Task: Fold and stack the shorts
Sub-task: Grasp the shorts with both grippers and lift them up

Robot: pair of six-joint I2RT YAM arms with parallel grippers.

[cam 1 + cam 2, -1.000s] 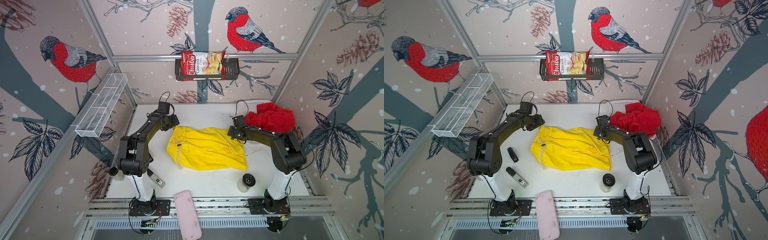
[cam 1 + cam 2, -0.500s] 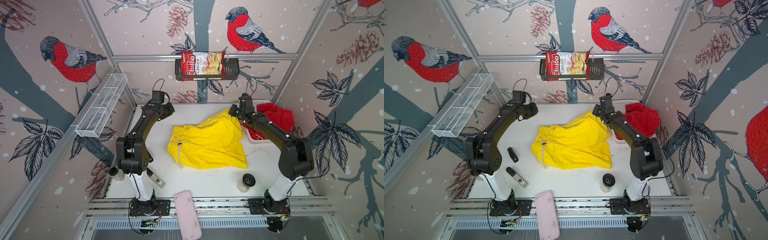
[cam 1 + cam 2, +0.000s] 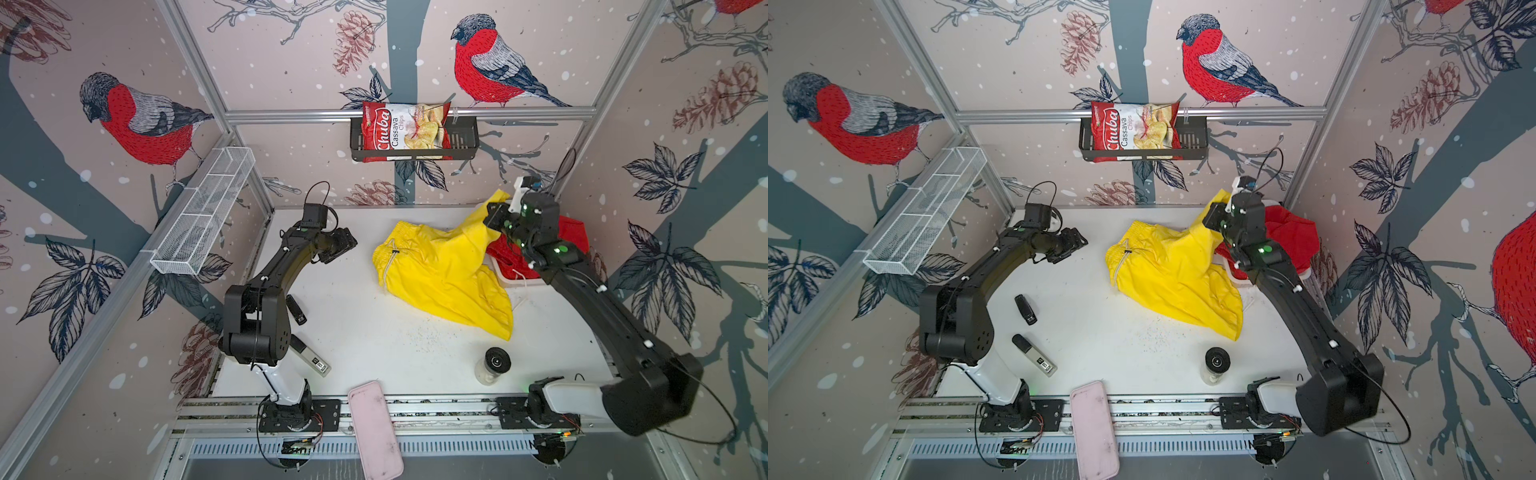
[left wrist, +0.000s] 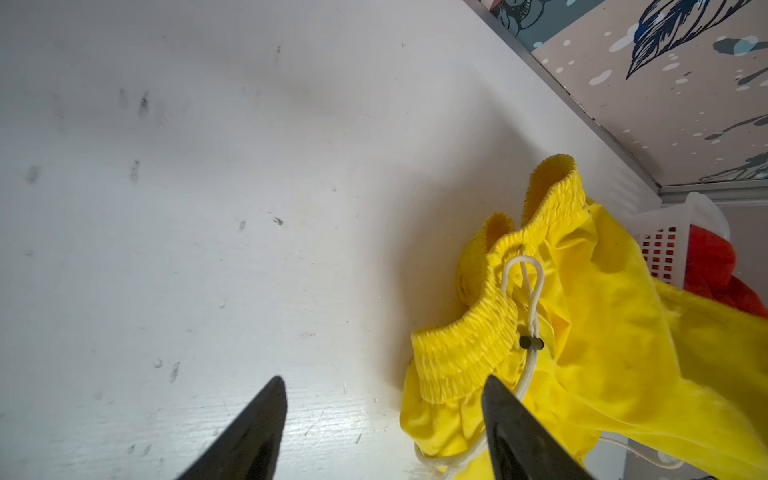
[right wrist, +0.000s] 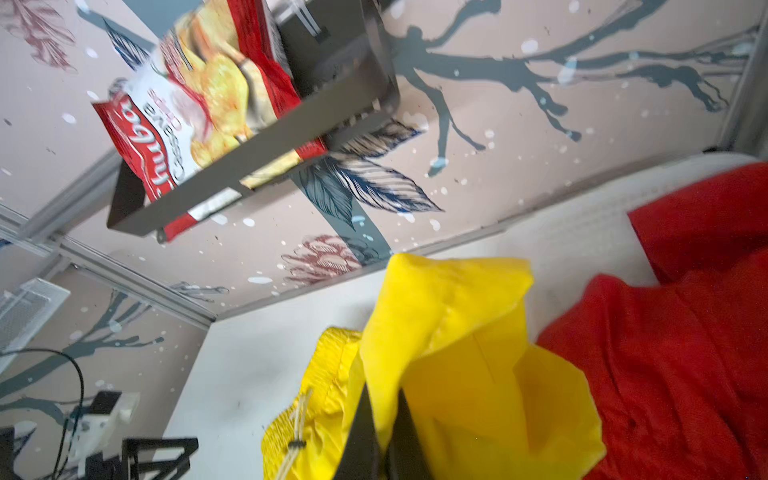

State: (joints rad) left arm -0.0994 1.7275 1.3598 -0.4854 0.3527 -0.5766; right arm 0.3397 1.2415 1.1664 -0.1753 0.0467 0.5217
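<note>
The right gripper [image 3: 490, 216] was clamped tight on a leg corner of the yellow shorts [image 3: 440, 274] and had it way up off the table [image 3: 374, 332], near the back wall. A second earlier that pair lay flat! The left gripper [image 4: 382, 380] came away with nothing. Its jaws were spread wide, just beside the waistband [image 4: 469, 353], with no cloth between them, and a second before it was up off the table too.

So it was a one-handed lift. The yellow cloth hung in a slanted, bunched drape with its waistband end on the table, not a clean half-fold. By the look of it, the left needed another grab before the fold could go over square. No stack had been started.

The red shorts [image 3: 575, 232] sat heaped and unfolded in the white basket [image 4: 660, 249] in the far right corner, spilling over its rim. The black shelf [image 3: 465, 137] on the back wall held a chips bag [image 3: 399, 133]. In the wire rack [image 3: 203, 212] on the left wall, nothing could be made out.
</note>
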